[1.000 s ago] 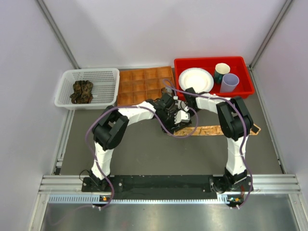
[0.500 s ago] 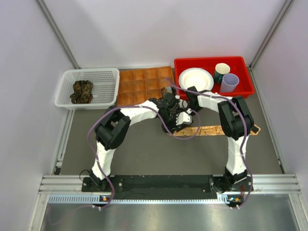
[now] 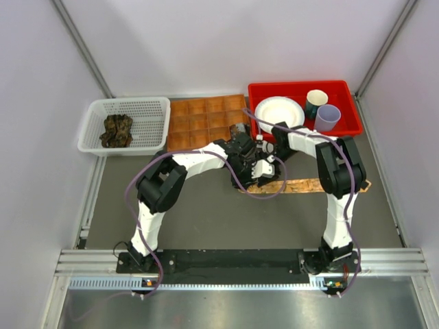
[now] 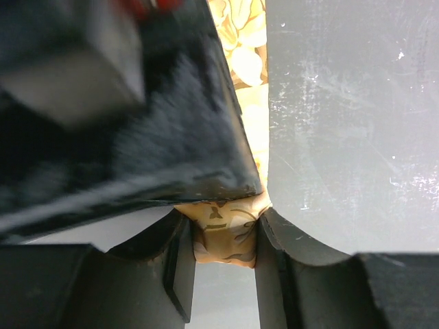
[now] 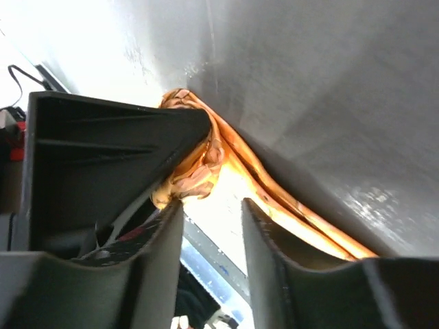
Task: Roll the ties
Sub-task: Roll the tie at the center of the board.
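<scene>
Tie (image 3: 312, 185) end under left hand (image 3: 248, 168)

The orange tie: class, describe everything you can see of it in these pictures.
The orange tie is a narrow strip of tan-orange fabric with a pale leafy pattern. Most of it lies flat and straight on the dark table, with its pointed end toward the right. Its left end is bunched into a small roll, pinched between the left fingers. The right fingers stand apart close beside that roll and do not grip it.

White arms (image 3: 199, 159) with black joints (image 3: 161, 188), looping purple cables (image 3: 126, 195), matte black tool fingers (image 4: 180, 274).
</scene>
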`<move>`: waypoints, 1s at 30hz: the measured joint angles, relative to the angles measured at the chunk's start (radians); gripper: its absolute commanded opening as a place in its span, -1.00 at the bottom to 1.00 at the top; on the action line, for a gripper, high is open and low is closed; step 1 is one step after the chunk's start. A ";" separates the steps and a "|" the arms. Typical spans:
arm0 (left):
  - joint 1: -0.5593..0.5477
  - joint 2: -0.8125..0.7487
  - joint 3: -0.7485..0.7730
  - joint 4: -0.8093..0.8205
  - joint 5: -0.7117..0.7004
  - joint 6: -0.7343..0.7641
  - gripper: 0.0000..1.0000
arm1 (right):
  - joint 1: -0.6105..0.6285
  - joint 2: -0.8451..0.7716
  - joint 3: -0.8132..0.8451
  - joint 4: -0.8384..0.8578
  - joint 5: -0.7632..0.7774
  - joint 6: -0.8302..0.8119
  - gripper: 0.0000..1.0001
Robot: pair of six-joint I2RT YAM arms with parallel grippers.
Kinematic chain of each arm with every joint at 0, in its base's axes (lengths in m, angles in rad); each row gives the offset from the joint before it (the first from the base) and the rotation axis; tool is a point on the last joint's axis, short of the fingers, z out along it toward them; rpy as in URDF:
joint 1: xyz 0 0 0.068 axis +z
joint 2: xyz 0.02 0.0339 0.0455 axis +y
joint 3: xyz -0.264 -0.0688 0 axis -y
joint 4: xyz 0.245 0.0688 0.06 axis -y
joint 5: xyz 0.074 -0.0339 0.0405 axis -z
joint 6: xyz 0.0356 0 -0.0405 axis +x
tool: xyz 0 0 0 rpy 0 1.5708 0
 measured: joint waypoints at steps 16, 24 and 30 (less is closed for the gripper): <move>0.004 0.003 0.006 -0.008 -0.011 -0.003 -0.56 | -0.023 -0.051 -0.079 0.136 -0.055 0.090 -0.09; 0.003 -0.008 -0.015 0.011 -0.014 0.002 -0.57 | -0.016 -0.069 -0.191 0.326 -0.116 0.194 -0.13; 0.001 -0.010 -0.018 0.014 -0.017 0.005 -0.57 | -0.017 -0.085 -0.235 0.416 -0.137 0.255 -0.65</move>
